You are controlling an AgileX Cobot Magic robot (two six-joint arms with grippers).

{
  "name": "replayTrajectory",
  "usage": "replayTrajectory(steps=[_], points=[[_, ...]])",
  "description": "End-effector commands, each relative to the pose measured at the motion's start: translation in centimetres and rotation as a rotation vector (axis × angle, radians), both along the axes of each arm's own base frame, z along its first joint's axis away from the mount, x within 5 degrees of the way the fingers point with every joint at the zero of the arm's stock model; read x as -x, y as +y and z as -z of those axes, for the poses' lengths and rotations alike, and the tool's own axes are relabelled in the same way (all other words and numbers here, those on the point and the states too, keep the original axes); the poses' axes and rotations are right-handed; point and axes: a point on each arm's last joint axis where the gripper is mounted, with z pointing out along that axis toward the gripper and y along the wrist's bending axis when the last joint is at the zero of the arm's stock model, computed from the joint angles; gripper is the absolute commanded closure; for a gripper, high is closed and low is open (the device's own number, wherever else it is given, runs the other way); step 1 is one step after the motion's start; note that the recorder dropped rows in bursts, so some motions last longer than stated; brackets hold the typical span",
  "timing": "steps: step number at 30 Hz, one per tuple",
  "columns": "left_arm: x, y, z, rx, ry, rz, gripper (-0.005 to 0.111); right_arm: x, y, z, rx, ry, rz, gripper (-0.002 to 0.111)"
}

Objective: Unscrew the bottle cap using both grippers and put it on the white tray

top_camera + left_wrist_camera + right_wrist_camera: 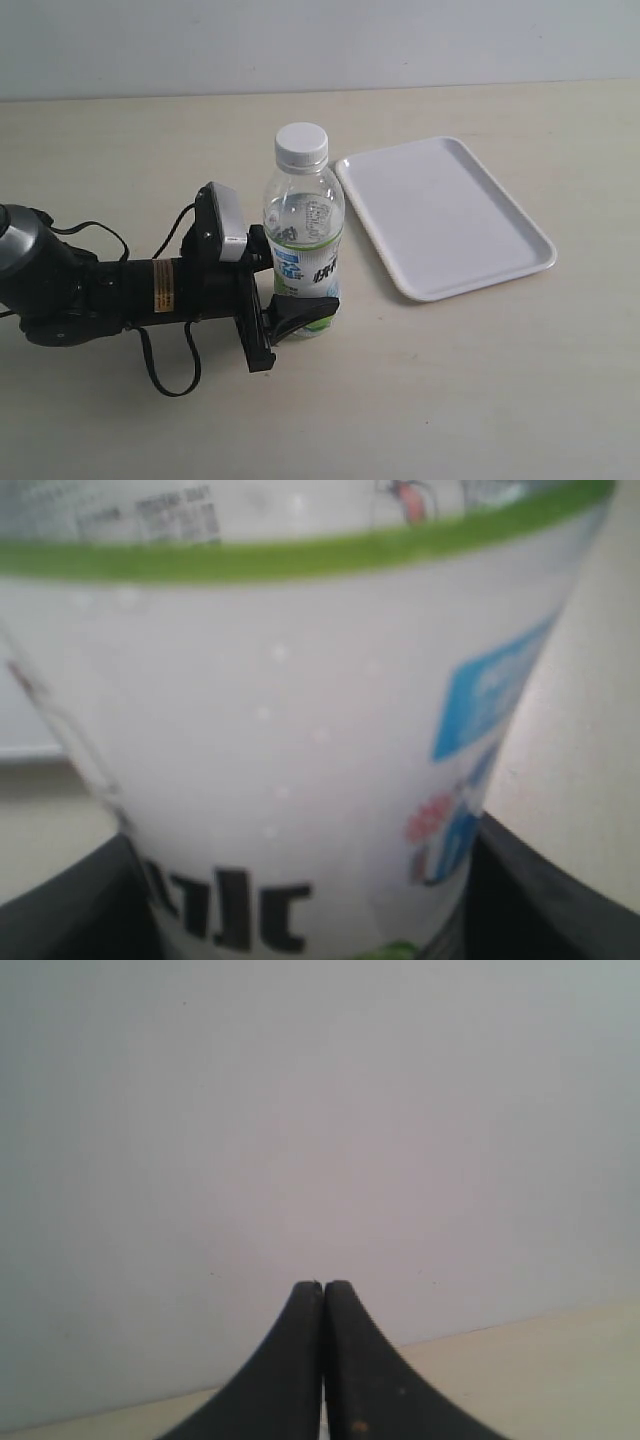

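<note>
Bottle cap, white and ribbed, sat screwed on the neck of the upright bottle, which stood on the counter between the fingers of the left tool. Left tool: reached in level and low over the counter, its black fingers spread wide to either side of the bottle's lower, labelled body. In the left wrist view no gap showed between fingers and label, yet whether they pressed on the bottle or only flanked it could not be told. Right tool: fully closed, its two fingertips meeting with nothing between them. It faced a pale wall with a strip of counter in sight, and was seen only in the right wrist view. Behind the left tool a grey-white camera block sat on the wrist, and the black cylindrical arm ran back to the left edge of the exterior view, with a black cable looped on the counter beside it. White tray: lay flat on the counter to the right of the bottle in the exterior view, its near corner close to the bottle but not touching it. The cap stood apart from the tray, higher than its rim.
</note>
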Motion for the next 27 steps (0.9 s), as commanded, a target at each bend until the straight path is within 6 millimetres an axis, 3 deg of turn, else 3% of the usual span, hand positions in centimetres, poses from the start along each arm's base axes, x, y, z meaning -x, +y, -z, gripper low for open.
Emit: replayTrajectory(steps=[1,3,10,12,15,16,17,18,19,21,23,27], points=[[0.1,-0.2,-0.4,0.018,-0.011,0.011,0.106,0.1,0.0,-0.2,-0.147,-0.053,-0.035,0.108],[0.1,-0.2,-0.3,0.017,-0.012,0.018,0.106,0.1,0.0,-0.7,-0.160,-0.063,-0.038,0.108],[0.2,-0.2,-0.4,0.017,-0.014,0.024,0.106,-0.7,-0.4,-7.8,-0.097,0.049,0.017,0.105],[0.2,-0.3,-0.4,0.016,-0.015,0.028,0.106,-3.8,-1.1,-12.2,0.073,0.310,0.074,0.104],[0.2,-0.3,-0.4,0.016,-0.015,0.028,0.106,-8.1,-1.1,-15.5,0.239,0.688,-0.041,0.093],[0.2,-0.3,-0.4,0.016,-0.015,0.028,0.106,-10.3,-0.4,-16.5,0.230,0.846,-0.195,0.087],[0.2,-0.3,-0.4,0.016,-0.015,0.028,0.106,-11.6,0.2,-17.1,0.213,0.903,-0.291,0.083],[0.2,-0.3,-0.4,0.016,-0.015,0.028,0.106,-14.3,1.2,-17.9,0.167,0.996,-0.490,0.074],[0.2,-0.3,-0.4,0.016,-0.015,0.028,0.106,-16.9,2.0,-18.3,0.101,1.024,-0.631,0.065],[0.2,-0.3,-0.4,0.016,-0.015,0.028,0.106,-20.8,2.6,-18.1,-0.019,1.010,-0.726,0.058],[0.2,-0.3,-0.4,0.016,-0.015,0.028,0.106,-23.2,3.7,-16.8,-0.016,1.059,-0.777,0.056],[0.0,-0.4,-0.5,0.022,-0.021,0.029,0.106,-24.9,7.9,-14.1,0.104,1.146,-0.915,0.047]])
